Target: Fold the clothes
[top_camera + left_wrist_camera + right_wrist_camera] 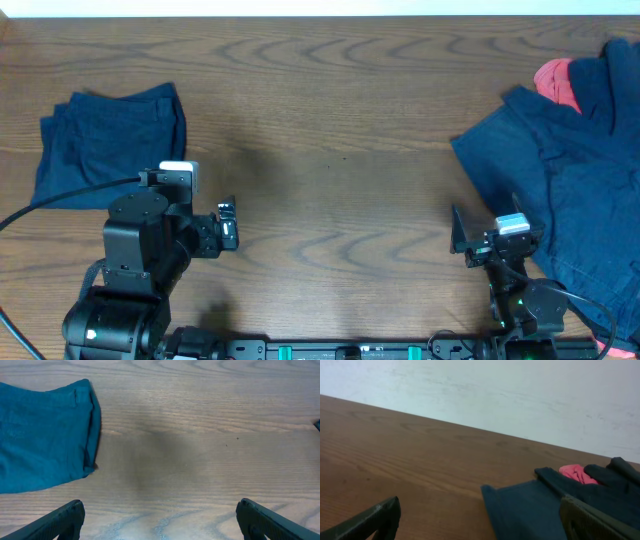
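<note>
A folded navy-blue garment (110, 145) lies at the table's left; it also shows at the left of the left wrist view (42, 435). A loose pile of navy clothes (570, 190) lies at the right, with a pink-red piece (557, 84) at its top; both show in the right wrist view, the pile (530, 510) and the pink-red piece (577, 474). My left gripper (228, 225) is open and empty, right of the folded garment; its fingers frame bare wood (160, 520). My right gripper (482, 238) is open and empty at the pile's left edge (480, 520).
The wooden table (340, 160) spans the view between the two heaps. A pale wall (495, 390) stands behind the table's far edge. The arm bases sit along the front edge.
</note>
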Controlling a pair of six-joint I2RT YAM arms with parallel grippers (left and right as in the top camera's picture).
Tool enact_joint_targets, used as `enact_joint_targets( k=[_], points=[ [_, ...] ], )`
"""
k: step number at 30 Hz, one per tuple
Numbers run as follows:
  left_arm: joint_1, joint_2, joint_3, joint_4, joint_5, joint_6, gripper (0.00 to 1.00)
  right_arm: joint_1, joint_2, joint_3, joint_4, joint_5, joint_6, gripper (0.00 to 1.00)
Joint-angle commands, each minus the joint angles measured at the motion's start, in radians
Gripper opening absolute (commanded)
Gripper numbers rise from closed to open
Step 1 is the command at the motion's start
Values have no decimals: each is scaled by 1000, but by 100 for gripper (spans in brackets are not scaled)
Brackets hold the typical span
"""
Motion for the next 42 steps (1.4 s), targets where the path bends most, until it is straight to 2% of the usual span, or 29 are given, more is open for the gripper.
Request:
enact_joint_targets(
  k=[1,9,17,21,25,30,37,42],
  points=[
    [2,1,-4,2,-4,2,98,-9,-6,-1,-4,-15,-11,99],
    [2,-10,-4,-1,-4,3,98,-9,-6,-1,-4,-15,-11,99],
    [28,-136,-22,-84,-19,14,98,-9,-6,-1,-4,-15,-11,99],
    [64,-235,-118,-100,-19,14,98,-9,-6,-1,-4,-15,-11,99],
    [92,-362,-288,-53,-19,13,98,-9,-6,-1,-4,-15,-11,99],
    [105,-521,-521,132,-18,13,98,-9,-6,-1,-4,-15,-11,99],
    [105,-691,-821,534,-15,2,98,-9,-6,-1,-4,-15,-11,99],
    [105,-717,-953,850,-11,4,98,-9,-6,-1,-4,-15,-11,99]
  ],
)
